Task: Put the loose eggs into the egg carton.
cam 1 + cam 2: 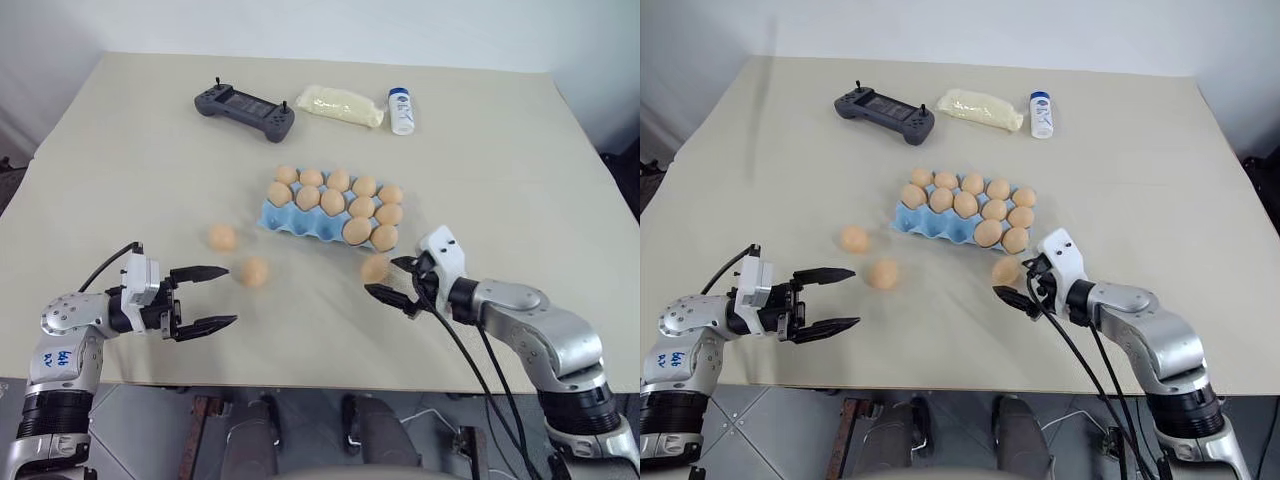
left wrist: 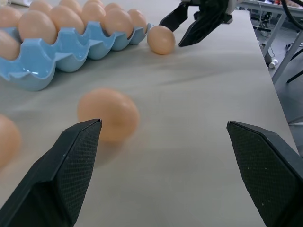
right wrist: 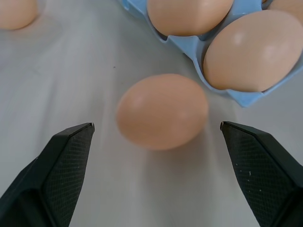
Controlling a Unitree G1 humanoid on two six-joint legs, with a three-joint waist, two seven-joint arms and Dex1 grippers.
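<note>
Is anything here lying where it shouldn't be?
Yes: three loose eggs lie on the bare table instead of in the egg carton, at and. The carton's near-left cups are empty.

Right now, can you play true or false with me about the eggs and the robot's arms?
1. Three loose eggs lie on the table outside the egg carton. True.
2. The right end effector is squeezing an egg. False: it is open, with the egg lying just in front.
3. The left end effector is open. True.
4. The egg carton is completely full. False: some cups at one end are bare.
5. The controller sits inside the carton. False: it lies at the far side.
</note>
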